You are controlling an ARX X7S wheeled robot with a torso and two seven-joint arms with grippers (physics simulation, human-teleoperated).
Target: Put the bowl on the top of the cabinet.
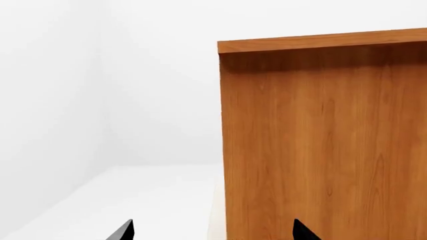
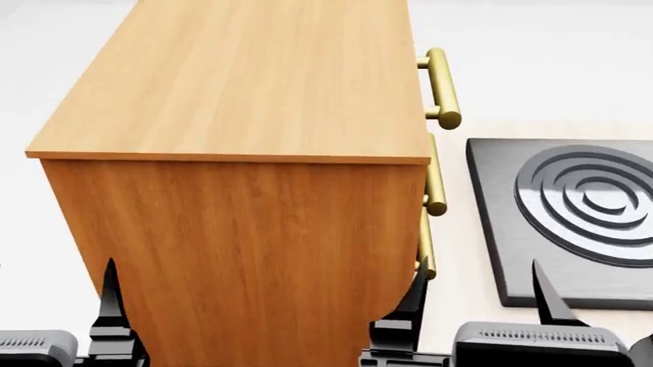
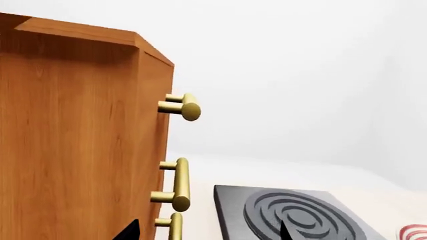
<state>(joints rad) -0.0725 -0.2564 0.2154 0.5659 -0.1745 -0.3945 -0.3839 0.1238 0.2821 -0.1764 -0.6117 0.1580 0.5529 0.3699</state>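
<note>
The bowl is out of view in every frame. The orange-brown wooden cabinet (image 2: 245, 229) stands right in front of me, its lighter wood top (image 2: 255, 76) bare. It also shows in the left wrist view (image 1: 327, 140) and the right wrist view (image 3: 73, 145). Brass bar handles (image 2: 441, 88) run down its right face. My left gripper (image 1: 213, 231) is open and empty, low before the cabinet's near side and its left corner. My right gripper (image 3: 208, 231) is open and empty, low by the handled corner; in the head view it (image 2: 476, 294) sits right of the cabinet.
A dark grey square slab with raised concentric rings (image 2: 571, 222) lies on the pale counter right of the cabinet, also in the right wrist view (image 3: 293, 215). The edge of a white plate with red rim rings (image 3: 415, 233) shows beyond it. White walls stand behind.
</note>
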